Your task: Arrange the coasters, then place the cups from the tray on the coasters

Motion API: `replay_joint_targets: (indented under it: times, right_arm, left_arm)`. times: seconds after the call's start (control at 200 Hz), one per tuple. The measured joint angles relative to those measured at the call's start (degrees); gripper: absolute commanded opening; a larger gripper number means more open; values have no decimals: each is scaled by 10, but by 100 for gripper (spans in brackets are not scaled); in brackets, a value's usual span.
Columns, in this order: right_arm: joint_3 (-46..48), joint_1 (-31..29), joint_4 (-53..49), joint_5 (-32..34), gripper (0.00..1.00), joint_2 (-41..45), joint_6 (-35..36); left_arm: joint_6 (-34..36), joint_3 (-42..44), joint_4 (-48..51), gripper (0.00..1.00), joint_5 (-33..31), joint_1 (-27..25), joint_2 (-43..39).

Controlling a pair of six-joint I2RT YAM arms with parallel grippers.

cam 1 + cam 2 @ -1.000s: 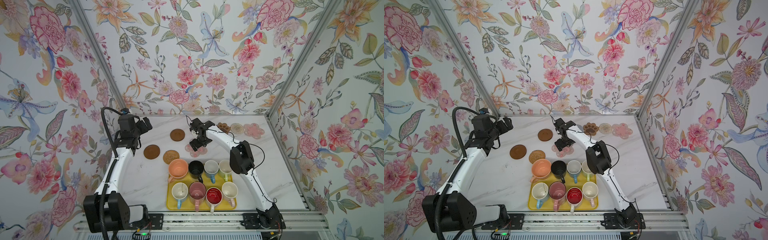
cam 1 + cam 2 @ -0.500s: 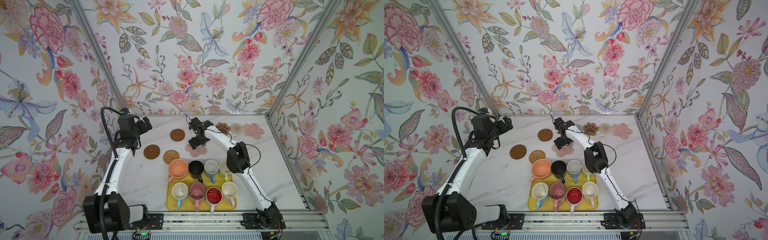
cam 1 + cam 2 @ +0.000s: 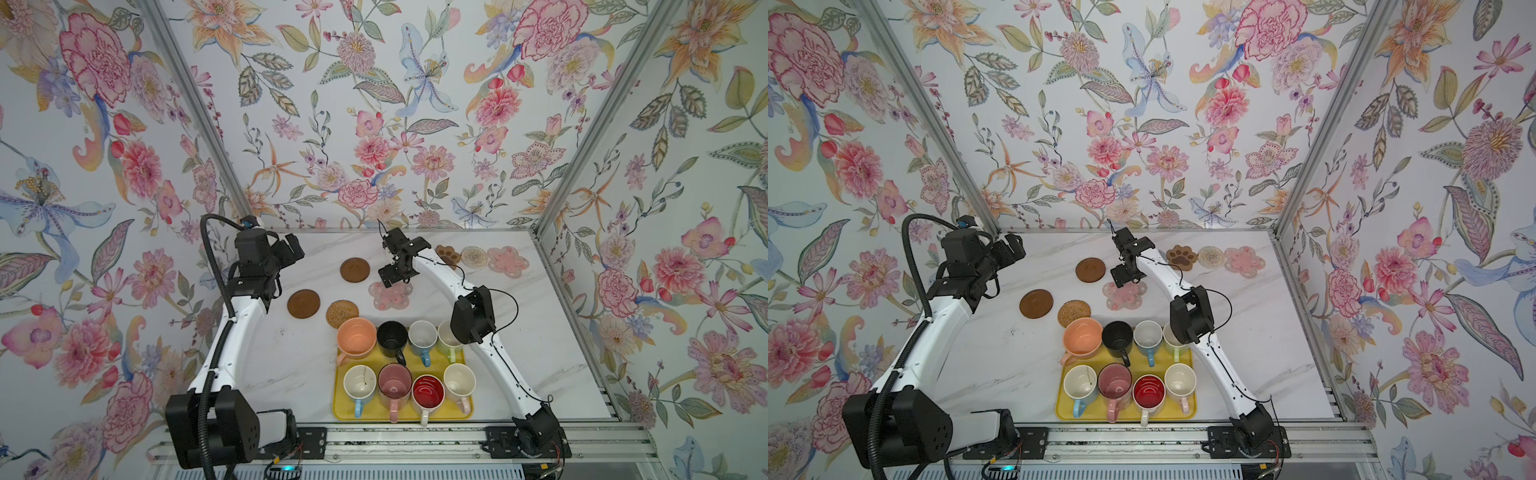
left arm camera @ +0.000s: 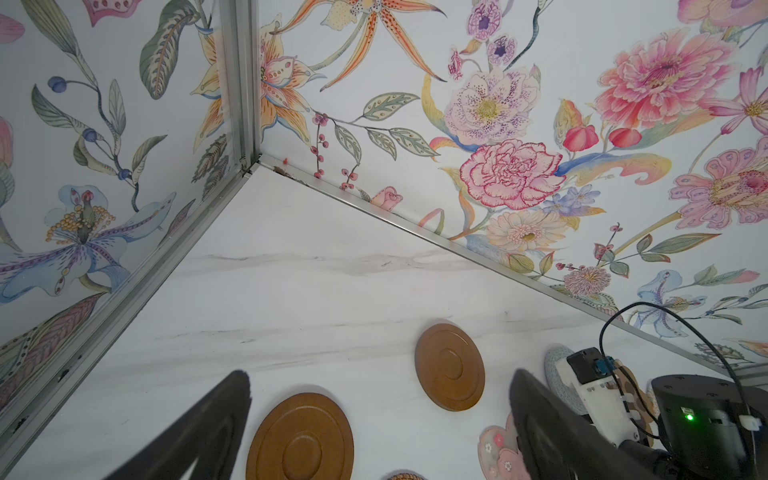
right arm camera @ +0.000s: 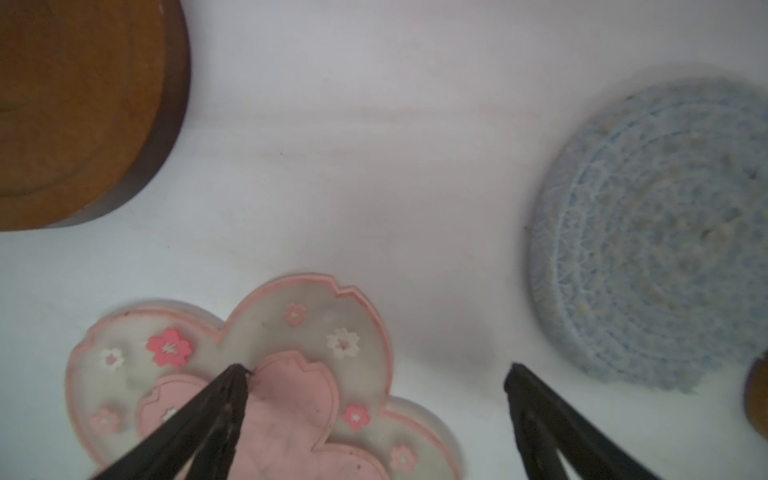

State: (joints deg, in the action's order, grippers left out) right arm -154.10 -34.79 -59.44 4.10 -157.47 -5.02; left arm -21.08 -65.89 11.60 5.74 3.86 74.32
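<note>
**Both tools open, all cups on the tray**

The right tool (image 5: 376, 370) has its jaws spread wide with nothing between them. One fingertip (image 5: 237, 376) lies over the middle pink flower coaster (image 5: 299, 399); contact cannot be told. In the right wrist view the grey round coaster (image 5: 665, 249) lies to one side of that flower and the far brown disc (image 5: 75, 112) to the other, both apart from it.

The left tool (image 4: 380, 374) is also wide open and empty. It is raised over the far left of the desk (image 3: 291, 365), and the near brown disc (image 4: 300, 440) shows between its fingers.

The rattan coaster (image 3: 342, 314) lies just beside the peach cup (image 3: 356, 336). Along the far right of the desk, the paw coaster (image 3: 448, 252), the clear round coaster (image 3: 474, 256) and the second pink flower coaster (image 3: 508, 262) form a close row.

The yellow tray (image 3: 345, 412) sits at the front middle and holds eight cups in two rows:
- **Back row:** the peach cup, the black cup (image 3: 392, 337), a blue-handled white cup (image 3: 422, 334) and a green-handled white cup (image 3: 445, 337), which is partly hidden by the right arm.
- **Front row:** another blue-handled white cup (image 3: 360, 382), the pink cup (image 3: 395, 382), the red-inside cup (image 3: 428, 391) and a pink-handled white cup (image 3: 459, 380).
</note>
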Motion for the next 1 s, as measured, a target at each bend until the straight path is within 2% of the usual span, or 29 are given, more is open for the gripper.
replay_joint_targets:
  times: [0.105,0.495,0.716,0.996]
  right_arm:
    - [17,11,5,-2,98,17,-2]
    - [223,15,17,-34,97,202,66]
    - [311,10,17,-61,97,216,97]
    - [335,-6,17,-63,97,216,113]
  left_arm:
    - [-2,0,0,99,1,0,-4]
    - [-4,0,4,99,0,0,-6]
    - [-4,0,4,99,0,0,-9]
    - [-4,0,4,99,0,0,-9]
